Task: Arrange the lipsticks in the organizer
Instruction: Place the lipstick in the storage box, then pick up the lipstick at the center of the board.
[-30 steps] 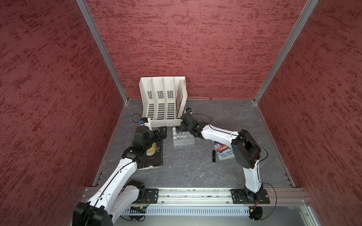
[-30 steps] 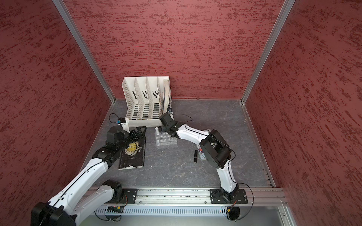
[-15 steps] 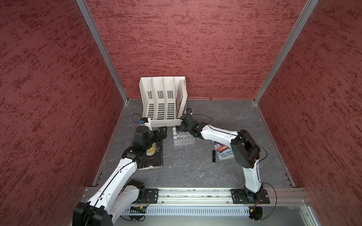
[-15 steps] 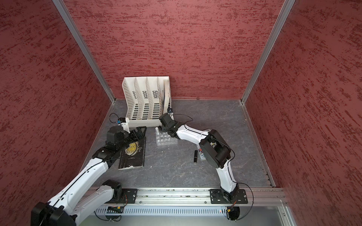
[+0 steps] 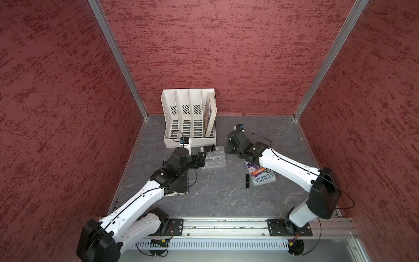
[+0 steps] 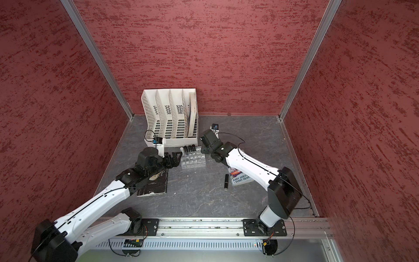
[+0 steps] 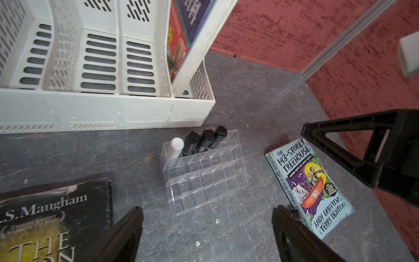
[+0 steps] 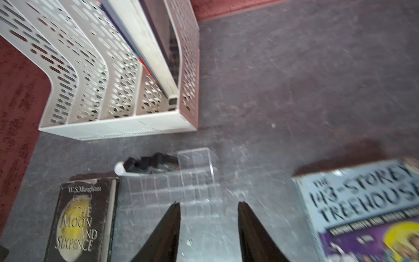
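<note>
Organizer [image 5: 214, 156]: back half of the grey surface [image 5: 215, 195], just before the white file rack [image 5: 188, 118].
Lipsticks [image 7: 199, 143]: four upright in its rear row; a loose lipstick [image 5: 247, 181] lies mid-surface beside the blue book [image 5: 263, 175].
Left gripper [image 7: 207, 209]: jaws wide, empty, beside the organizer.
Right gripper [image 8: 208, 204]: jaws partly apart, empty.

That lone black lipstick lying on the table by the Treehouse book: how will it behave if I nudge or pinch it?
The black lipstick lies on its side, a slim tube, so a sideways nudge will probably roll it, maybe against the Treehouse book. Its casing looks hard and smooth: stiff, yet possibly slippery. Small, so probably light.
</note>
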Motion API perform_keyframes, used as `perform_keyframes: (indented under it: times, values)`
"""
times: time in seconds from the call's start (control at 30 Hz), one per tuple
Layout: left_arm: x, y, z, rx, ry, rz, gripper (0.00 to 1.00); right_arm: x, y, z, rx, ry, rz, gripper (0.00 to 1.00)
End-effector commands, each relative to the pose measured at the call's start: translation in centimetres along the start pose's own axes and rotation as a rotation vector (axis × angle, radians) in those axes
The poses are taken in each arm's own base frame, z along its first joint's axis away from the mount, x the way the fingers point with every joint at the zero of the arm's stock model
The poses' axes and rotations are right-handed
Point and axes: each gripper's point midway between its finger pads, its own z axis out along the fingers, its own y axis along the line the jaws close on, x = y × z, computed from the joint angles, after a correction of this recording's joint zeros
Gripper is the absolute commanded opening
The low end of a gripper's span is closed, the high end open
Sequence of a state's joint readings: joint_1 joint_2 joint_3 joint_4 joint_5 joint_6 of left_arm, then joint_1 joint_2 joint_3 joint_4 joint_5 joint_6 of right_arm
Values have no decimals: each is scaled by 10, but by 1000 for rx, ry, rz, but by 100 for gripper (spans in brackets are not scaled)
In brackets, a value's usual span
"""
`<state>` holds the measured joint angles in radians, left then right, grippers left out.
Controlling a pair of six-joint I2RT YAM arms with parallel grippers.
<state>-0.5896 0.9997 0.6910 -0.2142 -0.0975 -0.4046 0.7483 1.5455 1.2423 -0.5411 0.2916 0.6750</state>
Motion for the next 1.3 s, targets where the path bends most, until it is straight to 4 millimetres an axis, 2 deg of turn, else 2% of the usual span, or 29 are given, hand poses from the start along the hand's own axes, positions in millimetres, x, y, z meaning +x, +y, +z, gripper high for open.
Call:
perform_keyframes:
  times: [0.0, 0.1, 0.17, 0.23, 0.33, 0.4, 0.6, 1.07, 1.27]
  values:
    - [3, -23, 7, 4, 22, 83, 91, 74, -61, -16, 164, 265, -2, 40]
    - [23, -58, 19, 68, 91, 146, 90, 108, -93, -45, 192, 382, 14, 27]
    - [39, -78, 29, 95, 142, 186, 89, 119, -100, -57, 192, 428, 23, 24]
    - [52, -95, 36, 121, 179, 214, 89, 129, -100, -59, 183, 479, 16, 24]
    - [65, -111, 41, 142, 217, 234, 89, 145, -101, -48, 195, 548, 1, 31]
    - [68, -113, 41, 145, 225, 218, 88, 152, -101, -37, 197, 564, 10, 35]
    - [77, -98, 39, 128, 246, 165, 88, 153, -96, -9, 223, 573, -15, 39]
    - [78, -94, 38, 137, 255, 151, 88, 171, -111, 31, 316, 608, -48, 33]
    - [79, -89, 36, 138, 260, 142, 86, 163, -113, 48, 312, 589, -33, 29]
